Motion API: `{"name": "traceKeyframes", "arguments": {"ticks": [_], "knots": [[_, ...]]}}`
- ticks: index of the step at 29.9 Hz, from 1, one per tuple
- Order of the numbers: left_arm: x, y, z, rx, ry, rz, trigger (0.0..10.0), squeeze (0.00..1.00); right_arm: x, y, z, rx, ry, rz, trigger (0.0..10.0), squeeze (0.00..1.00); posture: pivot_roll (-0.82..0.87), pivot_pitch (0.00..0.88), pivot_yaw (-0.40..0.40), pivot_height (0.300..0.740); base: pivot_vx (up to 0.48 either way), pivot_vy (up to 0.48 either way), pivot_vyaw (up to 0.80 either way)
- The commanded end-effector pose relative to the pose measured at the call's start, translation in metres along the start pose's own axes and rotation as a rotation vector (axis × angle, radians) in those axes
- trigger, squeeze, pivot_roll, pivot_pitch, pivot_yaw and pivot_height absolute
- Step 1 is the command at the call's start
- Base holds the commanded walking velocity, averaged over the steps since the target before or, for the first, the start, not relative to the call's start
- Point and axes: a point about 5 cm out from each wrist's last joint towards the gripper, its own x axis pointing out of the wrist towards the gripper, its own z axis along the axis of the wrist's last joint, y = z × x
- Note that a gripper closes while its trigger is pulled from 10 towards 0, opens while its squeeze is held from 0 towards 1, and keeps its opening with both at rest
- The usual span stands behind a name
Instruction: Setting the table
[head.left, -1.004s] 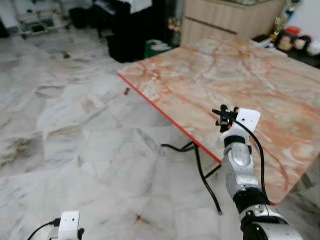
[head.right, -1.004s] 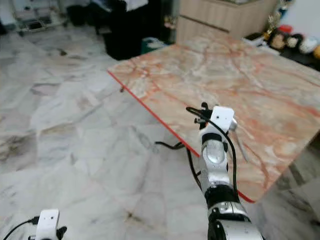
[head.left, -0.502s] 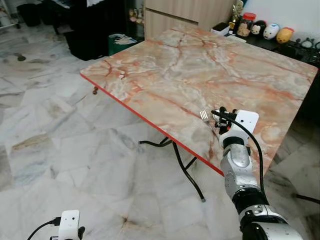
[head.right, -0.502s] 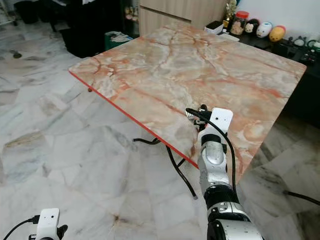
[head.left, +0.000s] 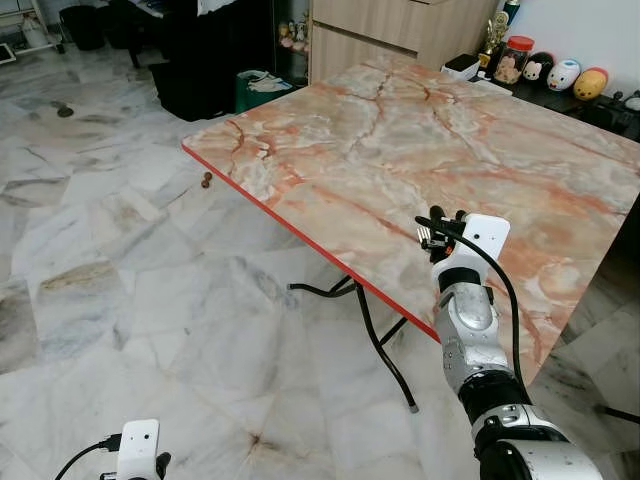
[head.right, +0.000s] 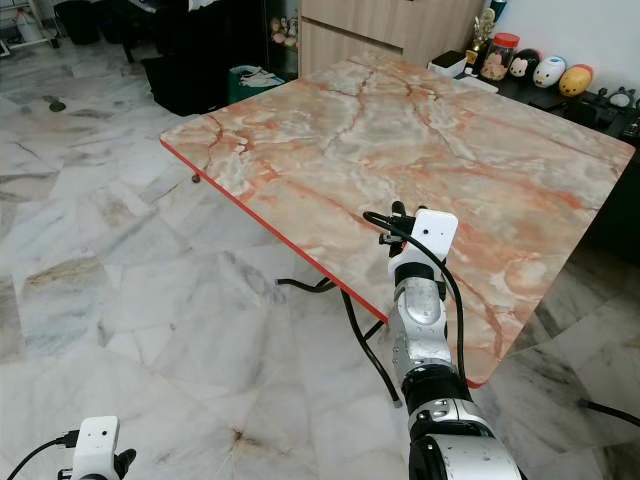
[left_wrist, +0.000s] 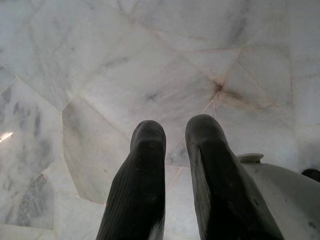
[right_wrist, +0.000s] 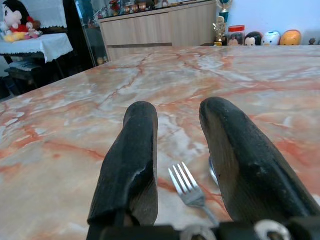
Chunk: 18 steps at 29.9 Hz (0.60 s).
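Note:
The marble-patterned table (head.left: 380, 140) with a red edge stands ahead of me, its top almost bare. My right gripper (head.left: 436, 230) is raised over the table's near edge, shut on a silver fork (right_wrist: 188, 186). The fork's tines point out between the two black fingers (right_wrist: 131, 150), on the tabletop. A second rounded bit of silver (right_wrist: 213, 171) shows beside the fork, too little to name. My left gripper (left_wrist: 170, 131) hangs low over the marble floor with its fingers close together and nothing between them.
A wooden cabinet (head.left: 400, 30) stands behind the table. Jars and small figurines (head.left: 560, 75) line a dark shelf at the far right. Black furniture (head.left: 200, 60) is at the far left. Black table legs (head.left: 375, 330) run under the near edge.
The whole picture has shifted as the camera moved, bringing more of the table into view. My right gripper still holds the fork over the near edge.

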Motion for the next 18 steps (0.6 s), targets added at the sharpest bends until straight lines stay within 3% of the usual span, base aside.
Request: {"name": "traceKeyframes", "arguments": {"ticks": [1,15,18], "knots": [[-0.0015,0.0013,-0.0063,-0.014,0.024,0.004,10.0,0.00,0.0032,0.0000,0.0044,0.004,-0.017,-0.002,10.0,0.00,0.03,0.000,-0.034,0.740,0.315,0.000,0.00],[-0.0016,0.0001,-0.0061,-0.025,0.016,0.005,10.0,0.00,0.0036,0.0031,0.0060,0.008,-0.029,0.014,10.0,0.00,0.03,0.000,-0.036,0.740,0.383,0.000,0.00],[-0.0009,-0.0019,-0.0035,-0.028,0.004,-0.002,10.0,0.00,0.0036,0.0033,0.0060,0.008,-0.030,0.016,10.0,0.00,0.03,0.000,-0.036,0.740,0.000,0.000,0.00]]}}
